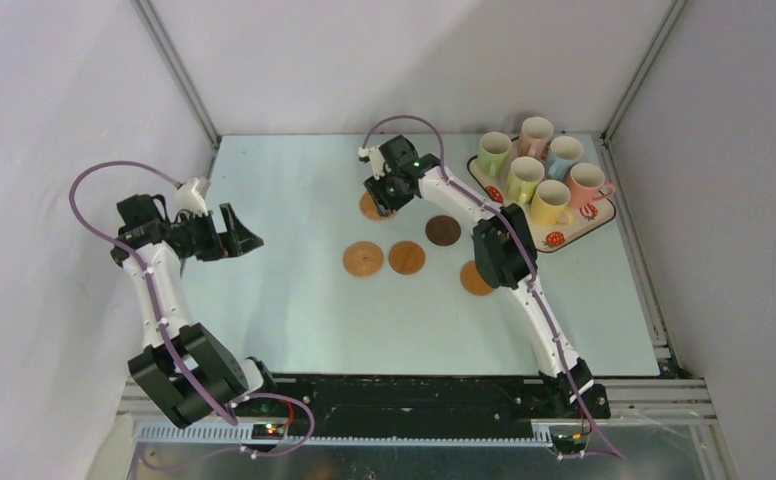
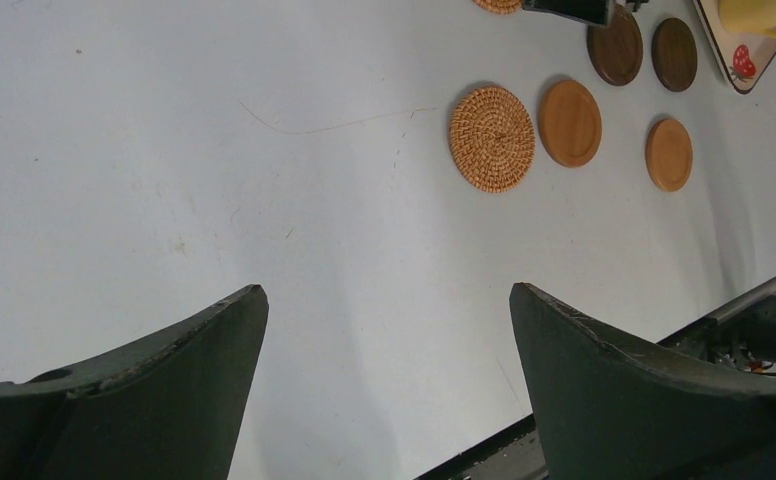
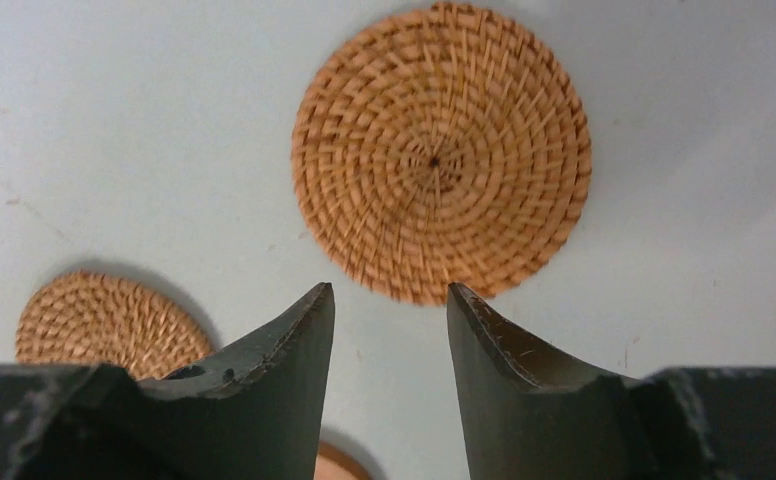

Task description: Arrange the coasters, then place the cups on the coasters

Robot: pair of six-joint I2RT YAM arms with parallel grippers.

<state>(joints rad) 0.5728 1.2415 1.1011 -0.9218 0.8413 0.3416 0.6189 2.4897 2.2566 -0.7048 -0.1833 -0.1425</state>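
Observation:
Five coasters show from above: a woven one, a smooth tan one, a dark brown one, a tan one half under the right arm, and a woven one under my right gripper. In the right wrist view that woven coaster lies flat just beyond the open gripper, with nothing between the fingers. Six cups, among them a yellow cup and a blue cup, stand on the strawberry tray. My left gripper hangs open and empty at the left.
The left wrist view shows two dark brown coasters side by side near the tray corner. White walls close in the table on three sides. A black rail runs along the near edge.

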